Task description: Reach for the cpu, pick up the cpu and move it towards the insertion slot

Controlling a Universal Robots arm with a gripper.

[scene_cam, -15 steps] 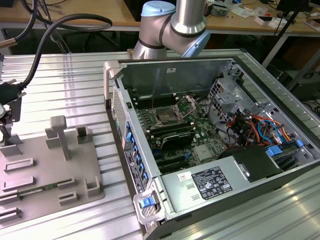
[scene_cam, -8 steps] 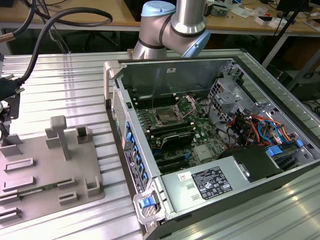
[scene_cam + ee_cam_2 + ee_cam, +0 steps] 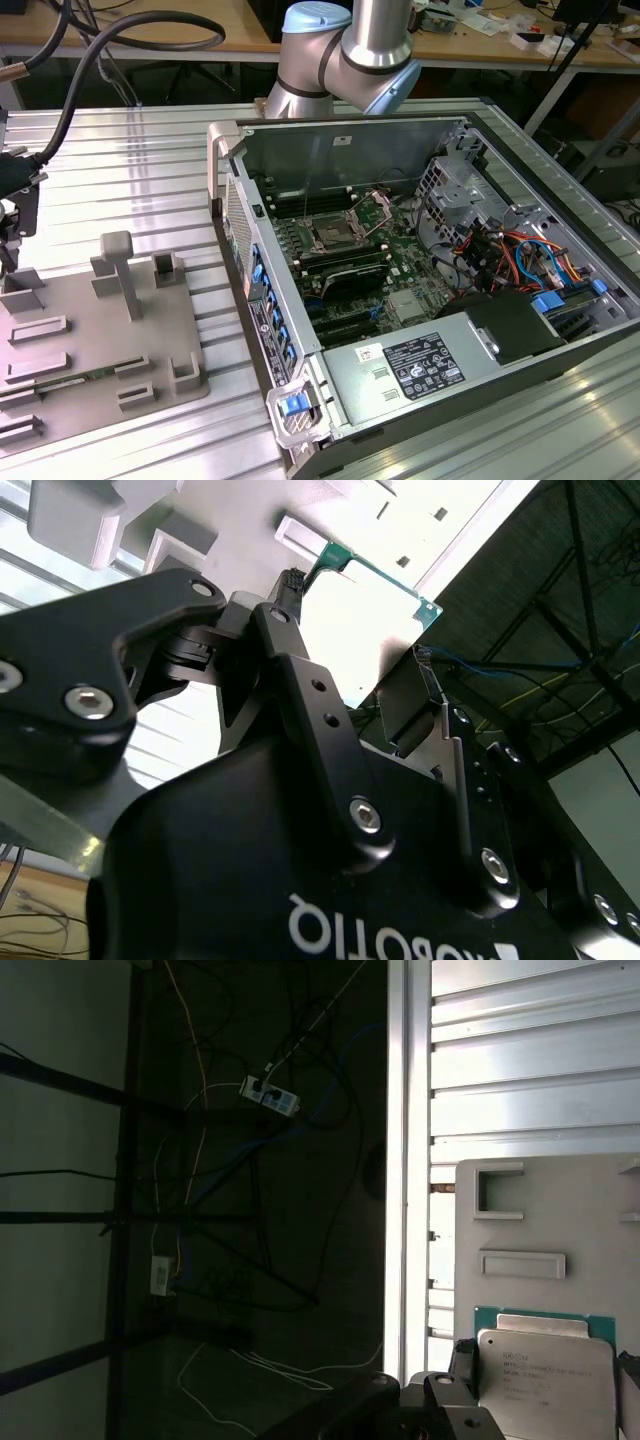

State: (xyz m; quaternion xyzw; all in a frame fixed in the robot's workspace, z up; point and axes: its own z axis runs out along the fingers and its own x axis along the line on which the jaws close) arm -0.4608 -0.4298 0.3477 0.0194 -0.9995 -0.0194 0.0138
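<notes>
- The cpu (image 3: 545, 1385) was a thin square chip with a pale silvery metal lid bearing small dark print. It sat on a green board that showed as a narrow rim along one side. In the second wrist view its top glared almost white, with the green rim still plain.
- It was over the grey tray (image 3: 540, 1210), near the side of the tray that ran along the table's edge. It was raised well off the tray.
- The hand (image 3: 360, 630), black and jointed, was right at the cpu. It was clamped on the chip.
- The grey tray carried raised blocks and shallow recesses. It lay on the ribbed aluminium table (image 3: 130, 150), toward the near corner at the exterior view's left.
- The insertion slot (image 3: 330, 236) was well apart from the cpu. It was a dark square framed in silver metal, set in the green motherboard (image 3: 400, 270).
- The motherboard sat inside the open computer case (image 3: 330, 150), which took up the side of the table toward the exterior view's right.
- The arm (image 3: 350, 50) rose behind the case at the table's far edge.
- Past the table's edge, the first wrist view showed loose cables (image 3: 290, 1140) and a white power strip (image 3: 268, 1097) in dim surroundings.
</notes>
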